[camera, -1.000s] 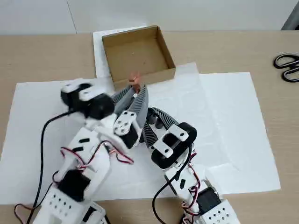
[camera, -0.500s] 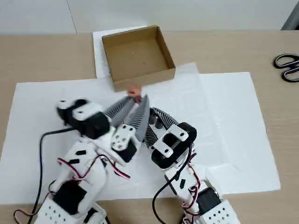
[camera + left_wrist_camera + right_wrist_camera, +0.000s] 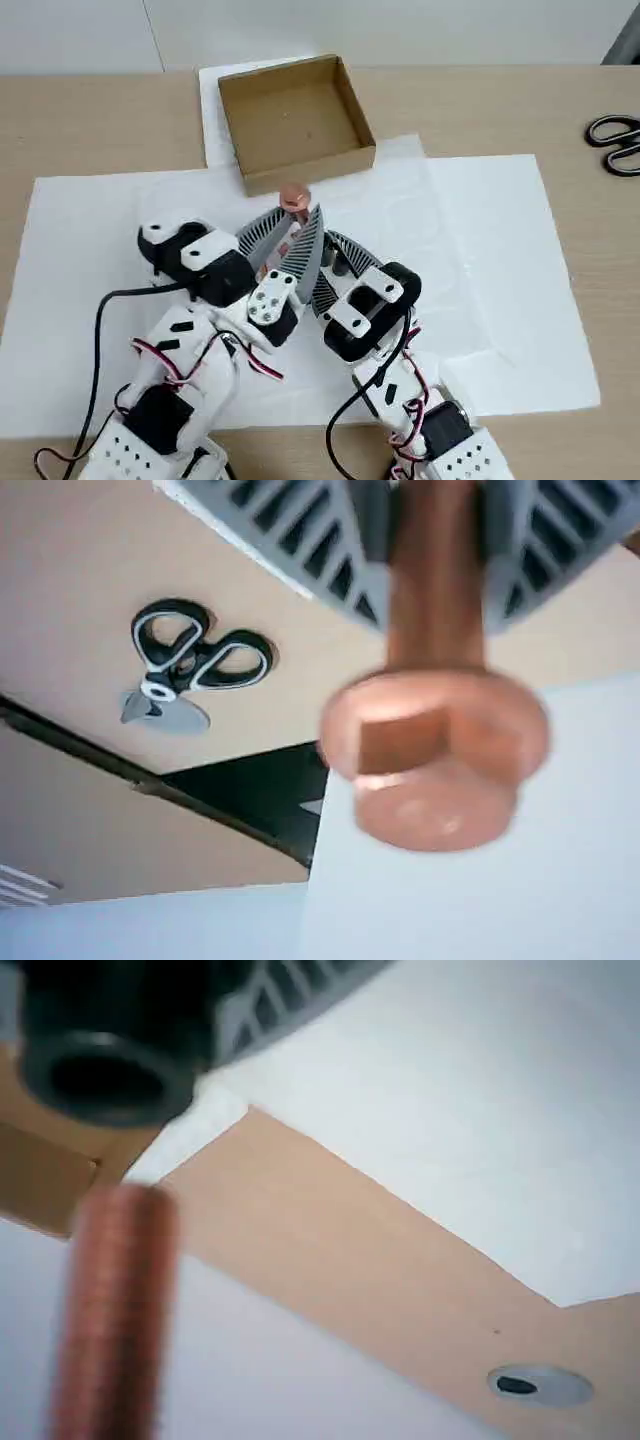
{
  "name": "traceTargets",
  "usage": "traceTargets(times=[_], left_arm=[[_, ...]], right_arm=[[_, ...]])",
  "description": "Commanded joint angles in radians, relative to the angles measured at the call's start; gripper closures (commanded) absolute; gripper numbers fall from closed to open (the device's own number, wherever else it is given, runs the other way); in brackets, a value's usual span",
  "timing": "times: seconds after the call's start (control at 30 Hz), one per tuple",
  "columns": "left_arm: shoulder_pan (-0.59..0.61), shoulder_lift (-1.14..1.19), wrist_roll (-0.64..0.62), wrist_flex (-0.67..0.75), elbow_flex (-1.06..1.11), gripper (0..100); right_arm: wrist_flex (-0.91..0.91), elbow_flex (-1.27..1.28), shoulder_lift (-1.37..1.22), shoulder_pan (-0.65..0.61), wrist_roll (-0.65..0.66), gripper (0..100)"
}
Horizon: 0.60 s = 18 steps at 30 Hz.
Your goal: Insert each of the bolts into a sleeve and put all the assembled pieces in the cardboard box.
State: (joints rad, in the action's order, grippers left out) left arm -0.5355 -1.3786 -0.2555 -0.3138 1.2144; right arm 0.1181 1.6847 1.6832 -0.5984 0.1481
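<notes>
My left gripper [image 3: 297, 215] is shut on a copper bolt [image 3: 293, 197], just in front of the cardboard box's near wall [image 3: 310, 167]. In the left wrist view the bolt [image 3: 435, 750] has its hex flange head out beyond the grey fingers [image 3: 290, 530], which clamp the shaft. Right beside it, my right gripper [image 3: 333, 257] is shut on a black sleeve [image 3: 335, 262]. The right wrist view looks at the sleeve's open bore [image 3: 105, 1075], with the bolt's threaded shaft [image 3: 115, 1310] close by but apart from it. I see nothing inside the box.
White paper [image 3: 480, 260] covers the table under both arms. Black-handled scissors [image 3: 615, 142] lie on bare wood at the far right, also seen as scissors [image 3: 195, 665] from the left wrist. The two arms' fingers crowd together mid-table.
The left arm has turned and drawn the bolt back from the box wall toward the right gripper. The right arm with the sleeve has stayed put.
</notes>
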Motion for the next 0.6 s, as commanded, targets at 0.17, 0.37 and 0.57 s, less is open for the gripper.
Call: traceTargets(times=[0.17, 0.37, 0.57], left_arm=[[0.008, -0.011, 0.061, 0.157, 0.074, 99], [0.009, -0.011, 0.061, 0.153, 0.081, 99], [0.009, -0.011, 0.064, 0.158, 0.081, 99]], right_arm=[[-0.002, 0.002, 0.021, -0.001, -0.011, 99.5], [-0.01, 0.0, 0.022, -0.002, -0.011, 99.5], [-0.088, 0.003, 0.022, -0.007, 0.051, 99.5]])
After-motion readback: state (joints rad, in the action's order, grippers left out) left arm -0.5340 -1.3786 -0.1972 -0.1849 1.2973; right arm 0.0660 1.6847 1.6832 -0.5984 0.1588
